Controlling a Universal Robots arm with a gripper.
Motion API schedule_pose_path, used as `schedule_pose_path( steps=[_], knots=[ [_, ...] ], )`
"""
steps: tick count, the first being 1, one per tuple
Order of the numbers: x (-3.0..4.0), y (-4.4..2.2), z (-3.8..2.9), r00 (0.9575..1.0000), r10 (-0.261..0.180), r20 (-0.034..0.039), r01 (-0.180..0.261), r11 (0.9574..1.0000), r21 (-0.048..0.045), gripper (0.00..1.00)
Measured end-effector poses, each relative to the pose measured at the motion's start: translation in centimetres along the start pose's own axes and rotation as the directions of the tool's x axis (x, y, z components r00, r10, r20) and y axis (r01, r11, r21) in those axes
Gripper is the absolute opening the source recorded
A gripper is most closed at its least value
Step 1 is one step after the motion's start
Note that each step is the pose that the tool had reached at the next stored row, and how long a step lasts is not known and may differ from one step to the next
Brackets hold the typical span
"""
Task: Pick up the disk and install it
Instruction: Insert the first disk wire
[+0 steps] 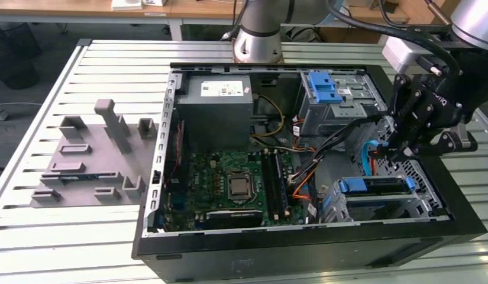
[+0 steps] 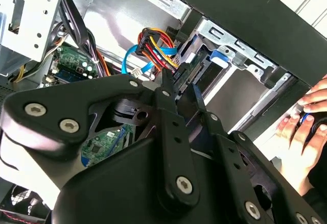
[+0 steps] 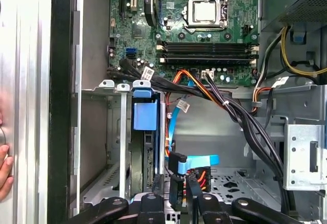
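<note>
Bright, even daylight; soft shadows inside case (image 1: 433, 234); blurred close linkages.

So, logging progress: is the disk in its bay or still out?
In: the disk sits slotted in the metal bay, gripper just above it.

Close-up, second wrist view: black gripper linkage (image 2: 176, 104) w/ silver bolts in the foreground. Beyond it, a bundle of red, yellow & orange wires (image 2: 156, 43) beside a blue cable (image 2: 134, 60), a green circuit board (image 2: 71, 63) and a metal drive cage (image 2: 235, 55), possibly holding the disk. A person's hand (image 2: 306, 127) rests at the case edge.
</note>
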State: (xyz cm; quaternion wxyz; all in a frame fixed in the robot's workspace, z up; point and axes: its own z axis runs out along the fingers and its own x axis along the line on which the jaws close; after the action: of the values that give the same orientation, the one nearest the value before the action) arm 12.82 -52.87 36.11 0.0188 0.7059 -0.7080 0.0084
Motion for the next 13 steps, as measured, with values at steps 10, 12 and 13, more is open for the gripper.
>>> schedule_pose_path(
  steps=[10,12,13],
  knots=[
    [-0.20,-0.05,0.31,1.0000,0.000,-0.0085,0.000,1.0000,0.0000,0.29],
    [-0.20,-0.05,0.31,1.0000,0.000,-0.0093,0.000,1.0000,0.0000,0.23],
    [-0.20,-0.05,0.30,1.0000,0.000,-0.0094,0.000,1.0000,0.0000,0.23]
  ],
)
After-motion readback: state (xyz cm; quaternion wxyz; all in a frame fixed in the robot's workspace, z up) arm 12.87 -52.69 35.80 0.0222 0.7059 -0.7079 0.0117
